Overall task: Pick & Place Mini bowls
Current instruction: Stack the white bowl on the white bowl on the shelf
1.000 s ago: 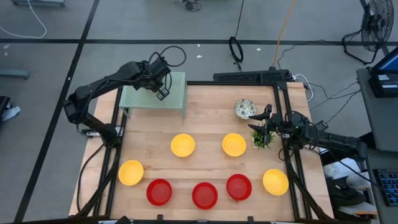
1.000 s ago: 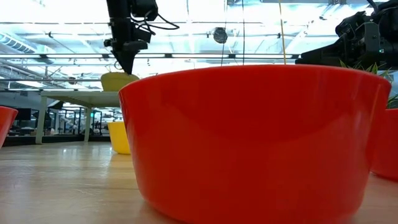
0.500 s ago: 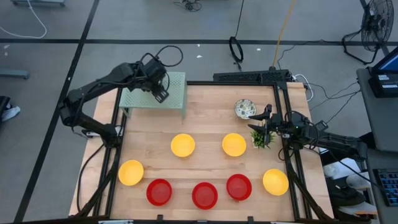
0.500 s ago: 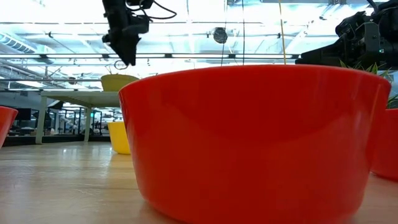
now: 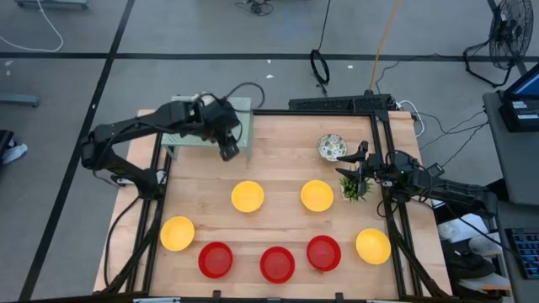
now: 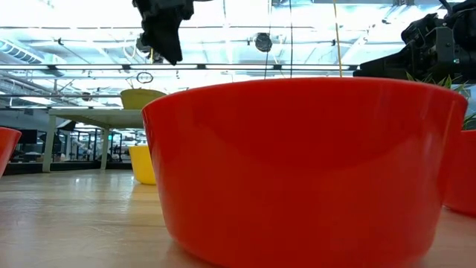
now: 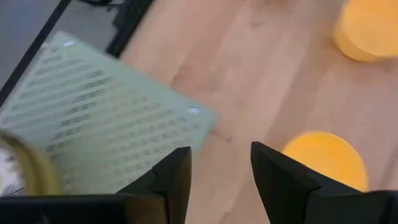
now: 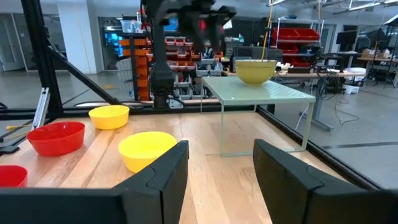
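— What did you see on the wooden table (image 5: 286, 231)?

— Yellow and red mini bowls (image 5: 248, 196); a green rack (image 5: 244, 114) at eleven o'clock carried another.

— Change?

— My left gripper (image 5: 227, 151), fingers apart and empty, had swung off it. Right gripper (image 8: 214, 168) waited open.

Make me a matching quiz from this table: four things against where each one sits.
Things:
1. white speckled round bowl
2. pale green perforated stand
3. three red round bowls
4. small green plant

Places:
A. lined up between two yellow bowls
B. left corner, under the left arm
C. beside the right pincer
D. right half, alone on bare wood

Pairs: 1-D, 2-B, 3-A, 4-C
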